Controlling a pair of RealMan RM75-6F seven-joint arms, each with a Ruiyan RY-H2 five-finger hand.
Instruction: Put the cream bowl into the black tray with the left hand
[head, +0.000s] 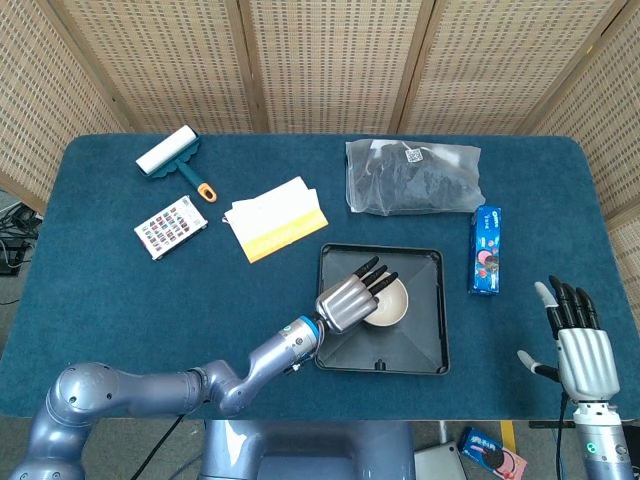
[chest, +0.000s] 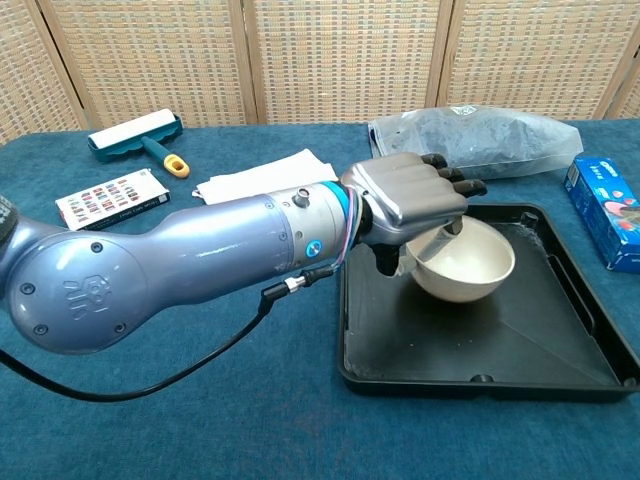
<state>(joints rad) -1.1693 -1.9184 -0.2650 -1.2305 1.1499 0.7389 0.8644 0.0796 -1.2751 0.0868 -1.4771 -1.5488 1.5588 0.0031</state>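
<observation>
The cream bowl (head: 388, 303) (chest: 464, 266) is over the middle of the black tray (head: 425, 340) (chest: 530, 350), upright, at or just above the tray floor. My left hand (head: 353, 295) (chest: 410, 200) grips its left rim, fingers over the top edge and thumb below. The left arm stretches across the tray's left edge. My right hand (head: 578, 340) stands at the table's front right corner, fingers apart, holding nothing; the chest view does not show it.
A blue snack packet (head: 486, 249) (chest: 608, 208) lies right of the tray. A clear bag of dark stuff (head: 413, 177) (chest: 470, 140) sits behind it. A yellow-white pad (head: 275, 219), a card (head: 170, 228) and a lint roller (head: 172, 155) lie to the left.
</observation>
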